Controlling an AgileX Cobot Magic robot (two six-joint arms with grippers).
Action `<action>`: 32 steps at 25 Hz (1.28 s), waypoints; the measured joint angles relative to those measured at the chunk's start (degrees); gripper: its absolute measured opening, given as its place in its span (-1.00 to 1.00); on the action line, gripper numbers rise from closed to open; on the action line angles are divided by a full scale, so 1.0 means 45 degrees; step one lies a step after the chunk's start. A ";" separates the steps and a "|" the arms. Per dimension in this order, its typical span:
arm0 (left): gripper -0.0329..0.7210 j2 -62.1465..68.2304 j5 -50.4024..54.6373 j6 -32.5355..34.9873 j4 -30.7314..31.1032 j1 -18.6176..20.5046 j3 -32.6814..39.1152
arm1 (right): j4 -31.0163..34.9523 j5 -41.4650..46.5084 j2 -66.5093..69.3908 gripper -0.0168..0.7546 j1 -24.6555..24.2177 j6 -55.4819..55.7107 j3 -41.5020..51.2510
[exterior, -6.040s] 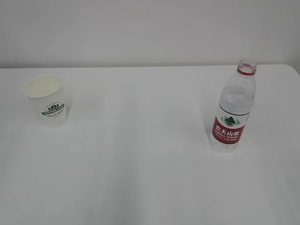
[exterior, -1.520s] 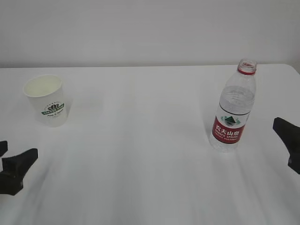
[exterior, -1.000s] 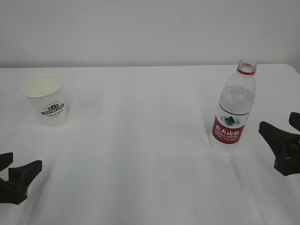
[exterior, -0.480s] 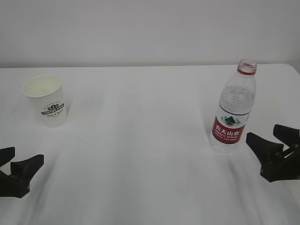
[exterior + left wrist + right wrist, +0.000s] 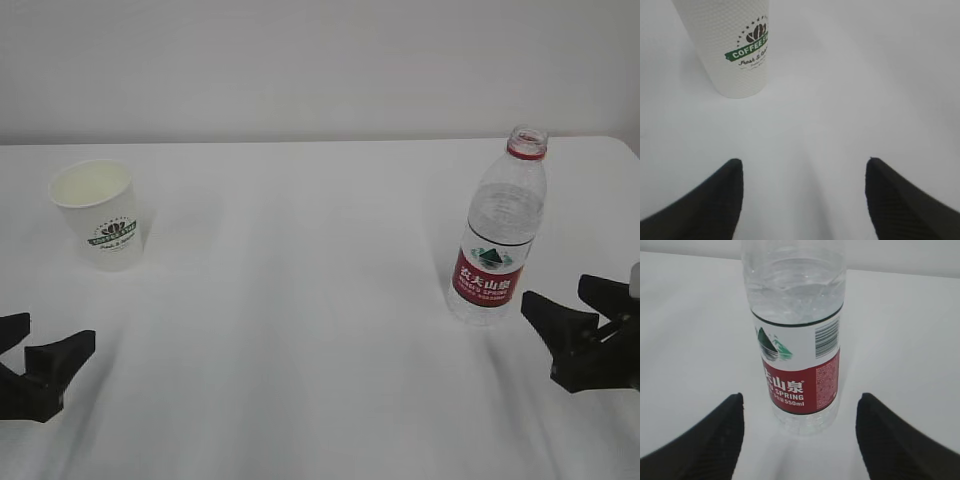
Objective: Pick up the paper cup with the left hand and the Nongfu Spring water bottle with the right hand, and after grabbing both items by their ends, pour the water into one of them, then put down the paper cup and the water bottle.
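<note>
The white paper cup point(image 5: 100, 215) with a green logo stands upright at the far left of the table. It appears at the top left of the left wrist view as the paper cup point(image 5: 737, 45). My left gripper point(image 5: 45, 335) hovers open in front of it, well short, nothing between its fingers point(image 5: 803, 162). The Nongfu Spring water bottle point(image 5: 497, 230) stands upright on the right, uncapped, with clear water point(image 5: 795, 290) inside. My right gripper point(image 5: 557, 292) is open just to the bottle's lower right. In the right wrist view the bottle point(image 5: 800, 340) stands a little beyond my right gripper point(image 5: 800, 397).
The white table point(image 5: 300, 300) runs back to a plain white wall point(image 5: 300, 60). The table's back edge lies behind the bottle. Nothing else stands on the surface between cup and bottle.
My right gripper has moved left, closer to the bottle's base. The left gripper has crept slightly forward and right. Cup and bottle have not moved.
</note>
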 joint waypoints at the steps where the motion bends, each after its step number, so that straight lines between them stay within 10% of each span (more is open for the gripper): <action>1: 0.67 0.0000 0.0000 0.0000 0.0000 0.0000 0.0000 | 0.0000 -0.0032 0.0000 0.44 0.0000 0.0000 0.0000; 9: 0.92 0.0000 0.0000 0.0000 -0.0418 0.0000 -0.0029 | 0.0231 -0.0041 0.0127 0.73 0.0000 0.0000 -0.0022; 32: 0.92 0.0277 0.0000 0.0000 -0.0424 0.0000 -0.0871 | -0.0203 -0.0062 0.1559 0.75 0.0000 -0.0585 -0.1298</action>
